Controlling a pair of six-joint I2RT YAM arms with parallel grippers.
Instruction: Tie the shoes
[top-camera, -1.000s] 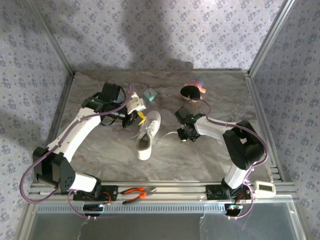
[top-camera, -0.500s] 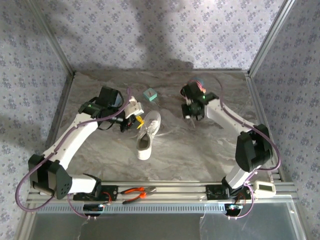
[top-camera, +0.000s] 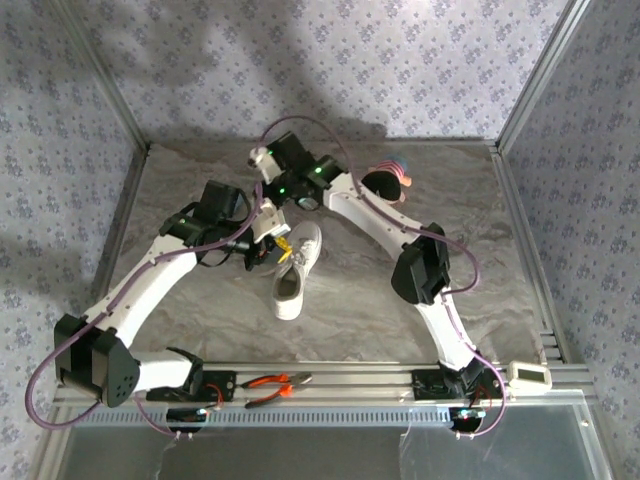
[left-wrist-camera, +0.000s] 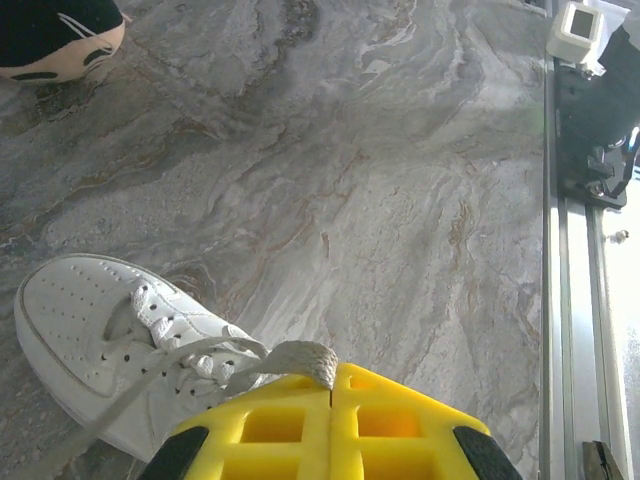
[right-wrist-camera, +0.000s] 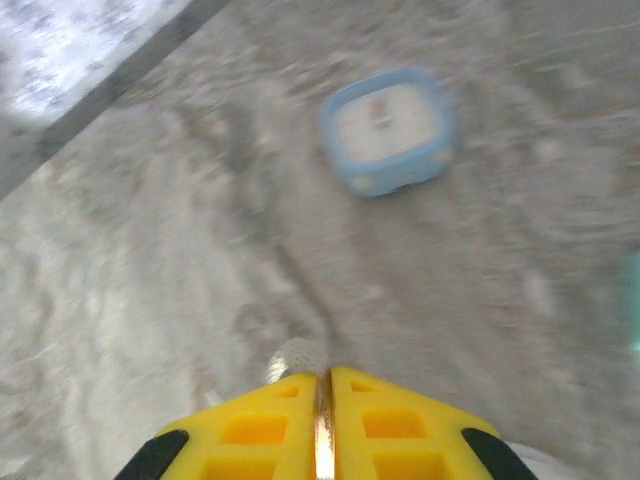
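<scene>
While pinching one lace (left-wrist-camera: 295, 358) tip in the tight-shut left jaws, hovers right beside the laces of the shoe (top-camera: 295, 268). Lies mid tabletop (top-camera: 480, 250), toe pointing away from the arm bases. Grips a small white bit (right-wrist-camera: 298, 355) in the closed right jaws, farther back past the toe, probably to stretch both laces apart for a knot. Likely the other lace tip, but too blurry to be sure. Cuts off the heel in the left wrist view.
</scene>
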